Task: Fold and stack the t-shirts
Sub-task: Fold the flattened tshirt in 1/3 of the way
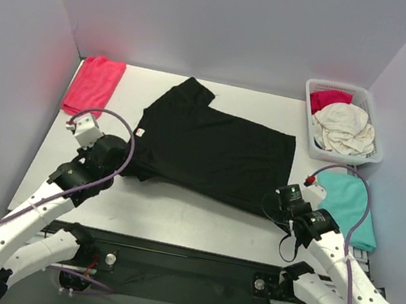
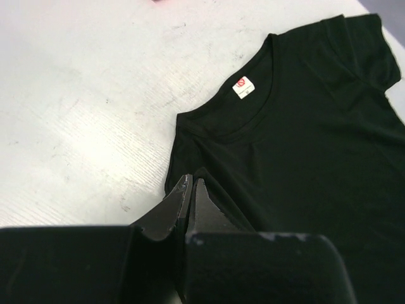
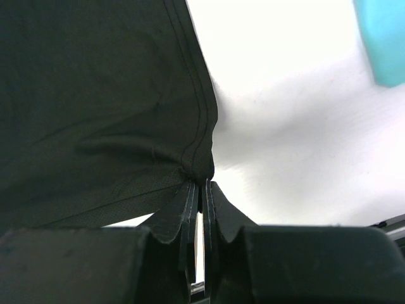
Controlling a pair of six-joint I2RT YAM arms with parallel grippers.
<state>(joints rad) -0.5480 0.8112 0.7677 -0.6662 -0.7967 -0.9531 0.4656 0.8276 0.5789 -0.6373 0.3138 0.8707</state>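
As the black t-shirt looks limp (light too), our left gripper and right gripper pinch its near edge.

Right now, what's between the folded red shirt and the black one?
Nothing but bare white table lies between the red t-shirt and the black t-shirt. The top external view shows it.

We've got bright, even overhead light on the worktop, with only soft shadows. The red t-shirt throws a pink glow onto the left wall. In the right wrist view the worktop blows out white, and the teal t-shirt is blurred.
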